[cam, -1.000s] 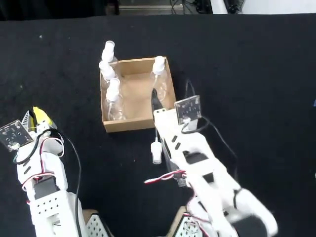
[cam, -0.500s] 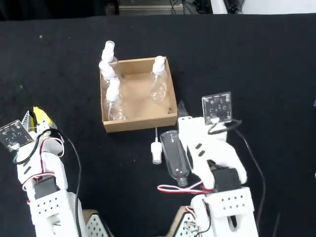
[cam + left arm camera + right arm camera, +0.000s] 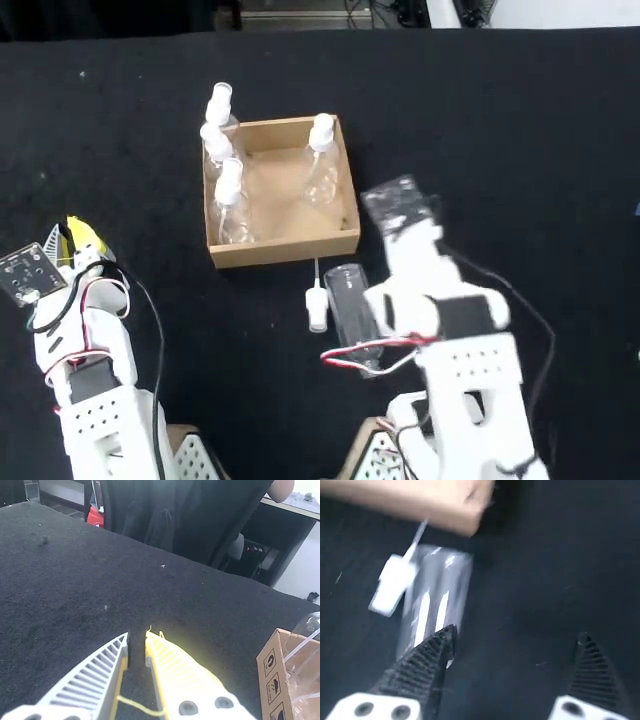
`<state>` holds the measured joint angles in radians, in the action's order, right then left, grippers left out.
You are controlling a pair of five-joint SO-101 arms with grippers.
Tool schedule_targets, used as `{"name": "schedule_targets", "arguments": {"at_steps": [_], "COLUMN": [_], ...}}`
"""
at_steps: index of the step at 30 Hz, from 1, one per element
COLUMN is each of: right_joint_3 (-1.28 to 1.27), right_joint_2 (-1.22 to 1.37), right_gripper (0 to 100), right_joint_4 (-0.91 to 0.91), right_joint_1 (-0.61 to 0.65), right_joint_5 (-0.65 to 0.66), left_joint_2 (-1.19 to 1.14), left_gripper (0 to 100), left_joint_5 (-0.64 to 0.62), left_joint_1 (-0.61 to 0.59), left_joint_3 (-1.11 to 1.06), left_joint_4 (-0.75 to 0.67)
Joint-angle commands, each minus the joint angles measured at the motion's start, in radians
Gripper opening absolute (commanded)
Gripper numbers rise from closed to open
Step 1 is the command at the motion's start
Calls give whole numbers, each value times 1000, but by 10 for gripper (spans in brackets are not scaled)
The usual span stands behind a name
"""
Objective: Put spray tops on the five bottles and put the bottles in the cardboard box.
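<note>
- The uncapped bottle [image 3: 347, 303] lies on its side on the black table [image 3: 520, 130], just off the near wall of the cardboard box [image 3: 283, 246], with its flat base toward the box.
- It looks like clear, empty, thin plastic. I judge it light, smooth enough to slip, and likely to dent under a hard squeeze. Lying round on its side, it may roll at a nudge.
- The best hold is probably across the straight body near the middle, pads square to the wall and pressure gentle, with the neck left free for the top.
- The loose spray top [image 3: 317, 304] lies just beside the bottle, its thin dip tube pointing at the box wall. It is small and light and the tube looks bendable, so take it by the head.
- The right gripper [image 3: 516, 631] hangs over the table beside the bottle, jaws spread wide and holding nothing. One fingertip overlaps the bottle's body in the right wrist view.
- The left gripper [image 3: 137, 634] is well off to the box's side, its fingers pressed almost together on nothing.
- Four capped bottles [image 3: 230, 195] stand at the box. The farthest pokes past a corner.
</note>
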<state>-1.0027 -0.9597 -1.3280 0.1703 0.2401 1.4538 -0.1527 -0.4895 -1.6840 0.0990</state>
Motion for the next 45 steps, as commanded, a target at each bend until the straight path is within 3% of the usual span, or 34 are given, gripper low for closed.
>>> {"name": "schedule_targets", "arguments": {"at_steps": [1, 9, 18, 26, 30, 35, 42, 45], "right_joint_3": [59, 38, -203, -377, -374, -286, 48, 209], "right_joint_2": [47, 56, 56, 50, 50, 48, 56, 58], "right_gripper": [325, 325, 325, 325, 231, 8, 64, 64], "right_joint_4": [0, 5, 287, 420, 400, 359, 11, -104], "right_joint_1": [129, 261, 264, 258, 239, 55, -365, -586], "right_joint_5": [-40, -127, -245, -232, -86, 97, 391, 439], "left_joint_2": [8, 8, 8, 8, 8, 8, 8, 8], "left_gripper": [58, 58, 58, 58, 58, 58, 58, 58], "left_joint_5": [6, 6, 6, 6, 6, 6, 6, 6], "left_joint_1": [12, 12, 12, 12, 12, 12, 12, 12], "left_joint_3": [-24, -24, -24, -24, -24, -24, -24, -24], "left_joint_4": [2, 2, 2, 2, 2, 2, 2, 2]}}
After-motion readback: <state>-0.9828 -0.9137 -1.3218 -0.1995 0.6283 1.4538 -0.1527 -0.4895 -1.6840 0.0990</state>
